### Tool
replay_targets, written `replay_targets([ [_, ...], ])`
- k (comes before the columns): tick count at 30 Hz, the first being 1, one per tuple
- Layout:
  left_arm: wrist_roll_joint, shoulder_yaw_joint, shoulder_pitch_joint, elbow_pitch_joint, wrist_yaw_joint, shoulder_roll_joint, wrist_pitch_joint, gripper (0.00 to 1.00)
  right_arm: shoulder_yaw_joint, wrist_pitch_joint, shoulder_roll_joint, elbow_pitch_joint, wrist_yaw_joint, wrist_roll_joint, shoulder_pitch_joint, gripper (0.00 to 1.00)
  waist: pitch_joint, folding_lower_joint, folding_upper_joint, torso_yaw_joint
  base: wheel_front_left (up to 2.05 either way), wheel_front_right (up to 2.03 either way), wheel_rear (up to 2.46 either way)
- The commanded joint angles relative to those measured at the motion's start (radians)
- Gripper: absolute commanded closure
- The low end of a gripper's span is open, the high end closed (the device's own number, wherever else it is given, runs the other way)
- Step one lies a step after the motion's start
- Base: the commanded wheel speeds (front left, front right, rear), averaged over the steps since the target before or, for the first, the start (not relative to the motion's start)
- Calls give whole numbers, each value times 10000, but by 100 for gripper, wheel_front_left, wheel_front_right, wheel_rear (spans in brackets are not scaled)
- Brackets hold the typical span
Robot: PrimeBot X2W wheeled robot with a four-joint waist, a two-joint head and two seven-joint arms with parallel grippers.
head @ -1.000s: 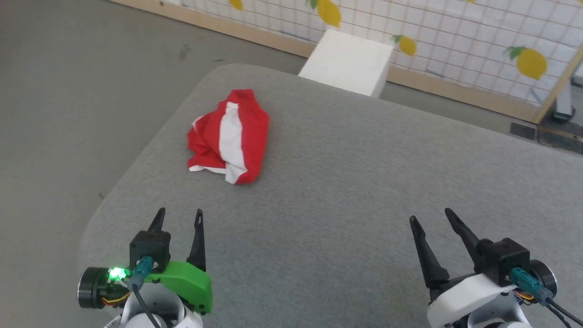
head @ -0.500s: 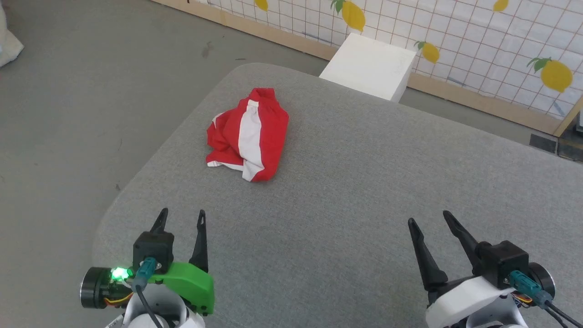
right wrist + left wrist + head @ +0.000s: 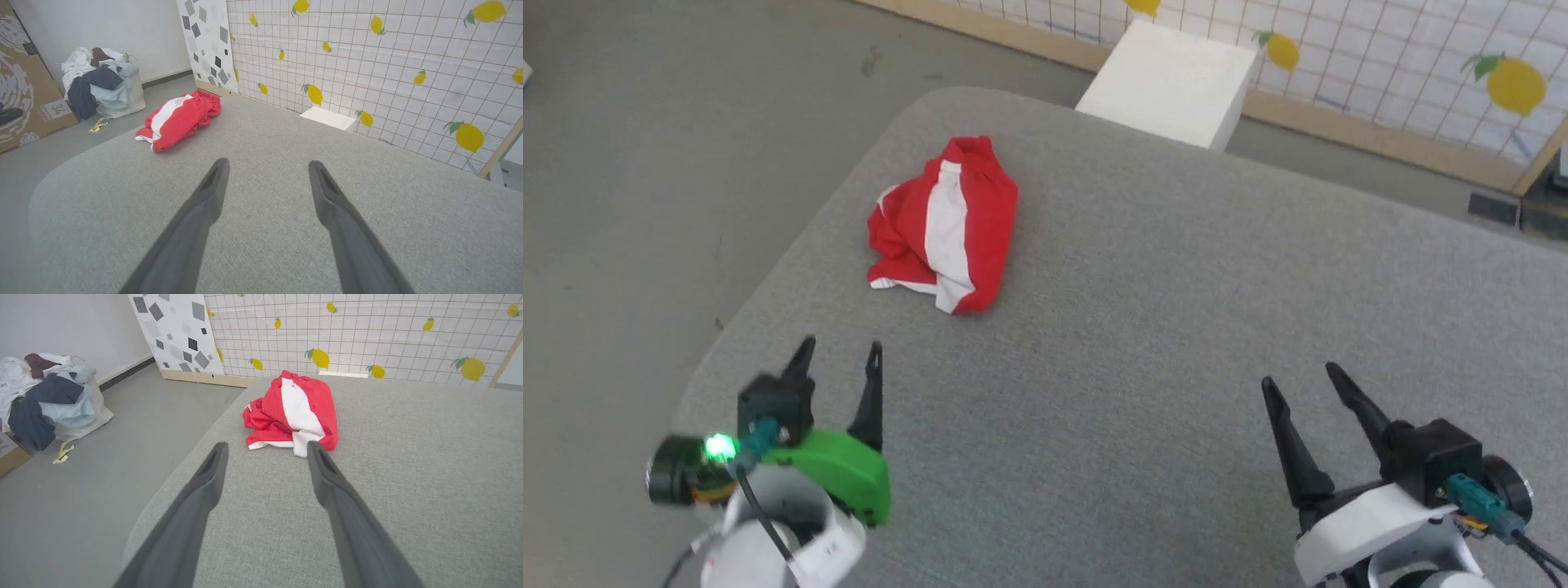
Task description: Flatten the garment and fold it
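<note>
Since a moment ago my head has swung, shifting the whole view, and my left gripper [image 3: 841, 343] has crept forward toward the garment [image 3: 943, 224]. On the grey table [image 3: 1176, 310], the garment lies crumpled near the far left corner, white stripe up. Both grippers hover with fingers spread and empty, my right gripper [image 3: 1298, 374] well apart from it.

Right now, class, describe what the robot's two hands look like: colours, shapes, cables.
Left hand: two long dark pointed fingers, black block, bright green cover, glowing green light, teal plug with dark cable. Right hand: same fingers, block and teal plug, but white cover and orange wires.
</note>
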Motion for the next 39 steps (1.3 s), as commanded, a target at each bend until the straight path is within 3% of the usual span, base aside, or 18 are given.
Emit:
replay_targets([
  [1,-180,48,-523,37,-238,200,131,0,-61,57,-75,-158,-13,-103,-228,0,676,0,0,-386,0,0,0],
  [6,-862,214,-2114,653,-1007,718,1050,0,-291,224,-292,-551,-13,-345,-448,0,1689,0,0,-868,0,0,0],
  [12,-2080,192,-4319,2163,-1485,1411,2730,0,-528,289,-507,-925,-13,-559,-634,0,2710,0,0,-1509,0,0,0],
  [21,-3821,-443,-6829,4227,-1586,2502,5141,0,-692,178,-554,-1200,-13,-773,-922,0,3676,0,0,-2294,0,0,0],
  [27,-4458,-654,-7488,5437,-1589,3049,6343,0,-664,63,-482,-1182,-13,-875,-1016,0,4014,0,0,-2585,0,0,0],
  [34,-4567,-969,-7547,6036,-1590,3329,6535,0,-728,-42,-396,-1122,-13,-984,-1043,0,4272,0,0,-2695,0,0,0],
  [35,-4639,-1008,-7522,6090,-1590,3310,6553,40,-735,-57,-382,-1106,-13,-1006,-1034,0,4285,0,0,-2688,0,0,0],
  [36,-4687,-1044,-7511,6102,-1590,3301,6546,100,-741,-65,-370,-1095,-13,-1021,-1030,0,4291,0,0,-2679,0,0,0],
  [39,-4756,-1152,-7496,6108,-1590,3334,6364,100,-751,-65,-316,-1004,-13,-1057,-1045,0,4199,0,0,-2637,0,0,0],
])
